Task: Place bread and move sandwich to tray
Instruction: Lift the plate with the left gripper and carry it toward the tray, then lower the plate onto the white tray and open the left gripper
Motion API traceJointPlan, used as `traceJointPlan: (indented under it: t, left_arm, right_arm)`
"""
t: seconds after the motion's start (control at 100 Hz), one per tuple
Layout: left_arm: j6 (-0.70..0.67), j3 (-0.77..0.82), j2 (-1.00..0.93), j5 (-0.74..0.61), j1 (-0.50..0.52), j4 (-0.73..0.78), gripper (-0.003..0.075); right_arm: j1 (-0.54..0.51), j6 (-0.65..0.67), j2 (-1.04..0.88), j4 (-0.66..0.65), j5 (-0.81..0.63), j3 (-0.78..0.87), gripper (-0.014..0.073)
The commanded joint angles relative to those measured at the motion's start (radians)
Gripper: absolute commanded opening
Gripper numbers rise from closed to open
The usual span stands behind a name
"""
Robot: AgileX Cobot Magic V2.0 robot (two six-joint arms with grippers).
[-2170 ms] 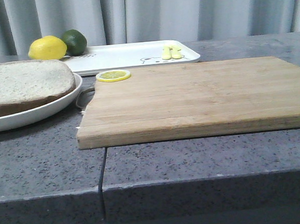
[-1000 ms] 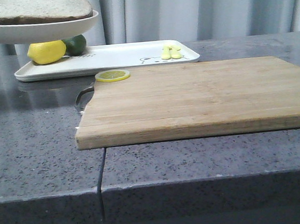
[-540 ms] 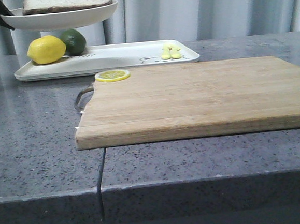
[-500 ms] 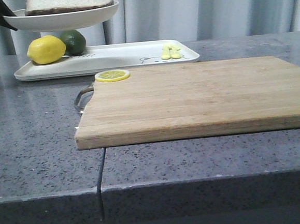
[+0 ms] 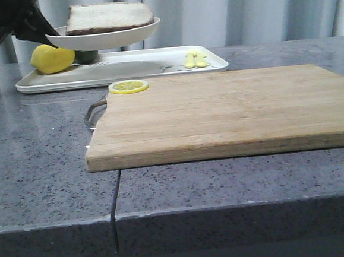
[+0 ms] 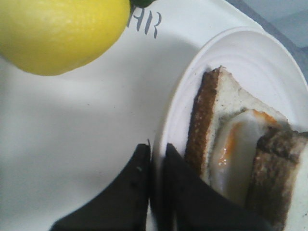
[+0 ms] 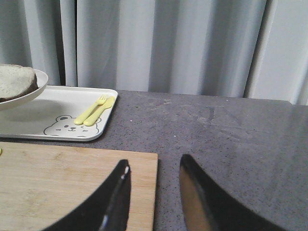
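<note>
The left gripper (image 6: 155, 168) is pinching the thin rim of the round white plate (image 5: 102, 37), one black finger on each face of the rim; the plate is hanging in the air above the left part of the tray (image 5: 149, 63), clear of its surface. The sandwich (image 5: 109, 16) is lying flat on the plate; in the left wrist view its crust is reading dark brown and rough, the crumb pale and porous, and a glossy fried egg with an orange yolk smear is showing between the slices. The tray is sitting on the speckled grey stone counter (image 5: 44, 174); it is a flat white rectangle with rounded corners and a low rim, carrying a bear print (image 7: 65, 125) and a small yellow fork and spoon (image 7: 95, 110) lying side by side. A lemon (image 5: 52, 59), matte and dimpled, is resting on the far left end of the tray, with a dark green lime (image 5: 86, 55) just beside it, partly hidden behind the plate. A thin lemon slice (image 5: 129, 86) is lying on the far left corner of the wooden cutting board (image 5: 230, 112); the board is pale, straight-grained and rectangular, lying near the tray. The right gripper (image 7: 154, 192) is hovering over the board's edge, its black fingers parted and holding nothing.
</note>
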Motion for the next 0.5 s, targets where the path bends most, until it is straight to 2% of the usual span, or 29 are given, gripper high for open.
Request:
traceJointPlan:
  t: [0.0,0.49]
  left_arm:
    - [-0.004,-0.068,-0.042,-0.024,-0.011,-0.073,-0.0019]
    - [-0.004,-0.107,0.034,-0.064,-0.011,-0.053,-0.0019]
  right_arm:
    - [-0.006,0.003,0.003,-0.007,-0.079,-0.024,0.0269]
    - [-0.006,0.003,0.003,-0.007,-0.08,-0.024,0.0269]
